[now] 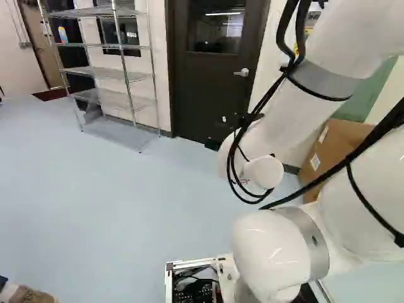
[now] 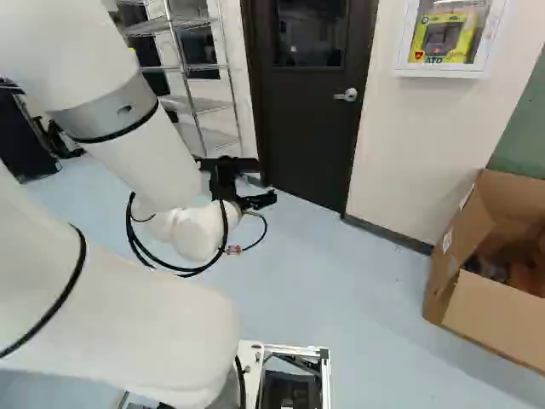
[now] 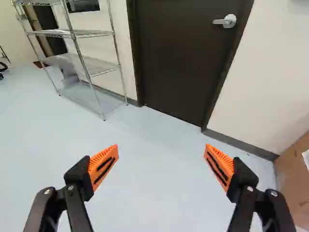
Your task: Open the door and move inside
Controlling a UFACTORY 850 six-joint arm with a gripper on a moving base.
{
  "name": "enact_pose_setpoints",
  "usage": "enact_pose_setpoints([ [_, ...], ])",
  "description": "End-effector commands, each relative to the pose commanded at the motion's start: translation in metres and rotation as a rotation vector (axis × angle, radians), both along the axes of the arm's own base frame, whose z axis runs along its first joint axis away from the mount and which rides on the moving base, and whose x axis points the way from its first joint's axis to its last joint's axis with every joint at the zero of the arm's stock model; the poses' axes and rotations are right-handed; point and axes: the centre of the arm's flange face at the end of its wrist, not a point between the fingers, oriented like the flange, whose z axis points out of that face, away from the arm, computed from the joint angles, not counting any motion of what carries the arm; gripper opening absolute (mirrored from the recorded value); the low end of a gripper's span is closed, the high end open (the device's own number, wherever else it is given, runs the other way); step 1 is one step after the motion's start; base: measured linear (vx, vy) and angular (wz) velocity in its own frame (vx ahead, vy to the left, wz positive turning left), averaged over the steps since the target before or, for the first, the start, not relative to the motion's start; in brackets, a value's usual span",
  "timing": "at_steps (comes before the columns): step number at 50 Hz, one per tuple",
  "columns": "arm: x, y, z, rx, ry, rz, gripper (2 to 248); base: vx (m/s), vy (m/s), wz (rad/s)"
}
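Observation:
My gripper [image 2: 247, 183] is held out low ahead of the arm in the right base view, with floor between it and the door. In the wrist view the gripper [image 3: 161, 166] stands open, its orange pads wide apart and nothing between them. The dark door [image 2: 313, 119] is closed in its frame, with a window in its upper part. Its silver lever handle [image 3: 225, 21] sits near the door's edge on the side towards the cardboard box, well ahead of the gripper and touched by nothing. In the left base view the handle [image 1: 242, 72] also shows.
A wire shelf rack [image 1: 120, 74] stands against the wall beside the door. On the door's other side an AED cabinet [image 2: 450, 38] hangs on the wall, and an open cardboard box [image 2: 490, 264] stands on the floor. Blue-grey floor [image 1: 120, 208] lies before the door.

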Motion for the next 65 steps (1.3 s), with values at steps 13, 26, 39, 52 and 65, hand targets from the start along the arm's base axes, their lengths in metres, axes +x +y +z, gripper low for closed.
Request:
enact_pose_setpoints([
  [13,0.0000,0.0000,0.0000,0.000,0.000,0.000,247,0.000,0.000,0.000],
  [26,0.0000,0.0000,0.0000,0.000,0.000,0.000,247,0.000,0.000,0.000],
  [39,0.0000,0.0000,0.0000,0.000,0.000,0.000,247,0.000,0.000,0.000],
  [52,0.0000,0.0000,0.0000,0.000,0.000,0.000,247,0.028,0.002,0.002],
  [65,0.0000,0.0000,0.0000,0.000,0.000,0.000,247,0.105,0.047,-0.017],
])
